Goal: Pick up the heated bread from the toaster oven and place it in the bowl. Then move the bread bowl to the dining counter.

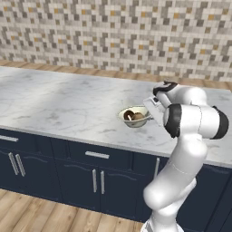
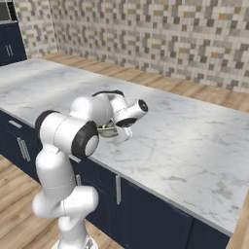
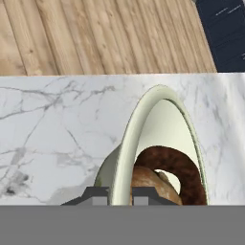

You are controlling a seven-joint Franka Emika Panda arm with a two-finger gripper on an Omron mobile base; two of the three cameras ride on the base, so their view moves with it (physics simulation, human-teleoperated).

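The bowl (image 1: 134,116) sits on the marble surface (image 1: 59,104), toward its near edge, with the bread (image 1: 134,116) inside. The jaws are pinching the bowl's right rim, one finger inside the wall and one outside, as the hand view shows (image 3: 120,195). The bowl looks light, stiff and smooth, so a rim grip may let it tilt; the bread lies loose and could roll.

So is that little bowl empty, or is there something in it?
Not empty. The bowl holds the brown bread, seen inside its rim in the hand view, and sits on the marble counter.
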